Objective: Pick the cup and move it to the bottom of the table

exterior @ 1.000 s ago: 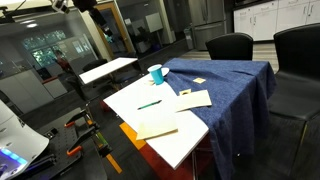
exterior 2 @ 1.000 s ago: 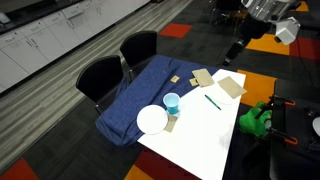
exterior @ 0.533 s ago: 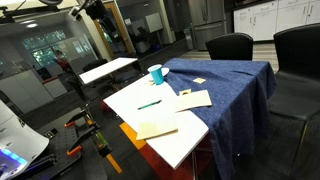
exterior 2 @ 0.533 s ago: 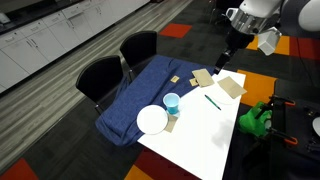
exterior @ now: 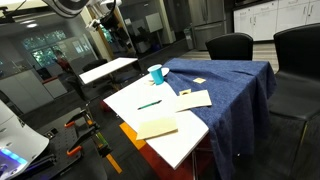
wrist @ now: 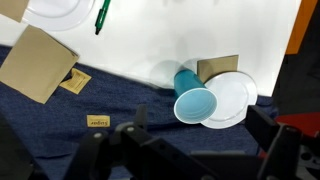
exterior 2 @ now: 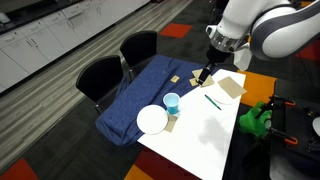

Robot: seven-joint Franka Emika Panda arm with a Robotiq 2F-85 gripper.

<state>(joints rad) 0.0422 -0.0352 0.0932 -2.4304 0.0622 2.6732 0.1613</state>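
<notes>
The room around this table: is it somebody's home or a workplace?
Most likely an office or lab common area: black office chairs at the table, a glass partition wall, and white cabinets along a wall.

Standing here, I can't read a single word or number. In the wrist view, a small tan tag (wrist: 98, 120) lies on the blue cloth (wrist: 40, 135) draped over the table (wrist: 200, 35), lower left of centre. It carries a short dark line of print, too blurred to make out. In an exterior view the same kind of tag (exterior 2: 175, 78) shows near the middle of the frame, far too small to tell.
</notes>
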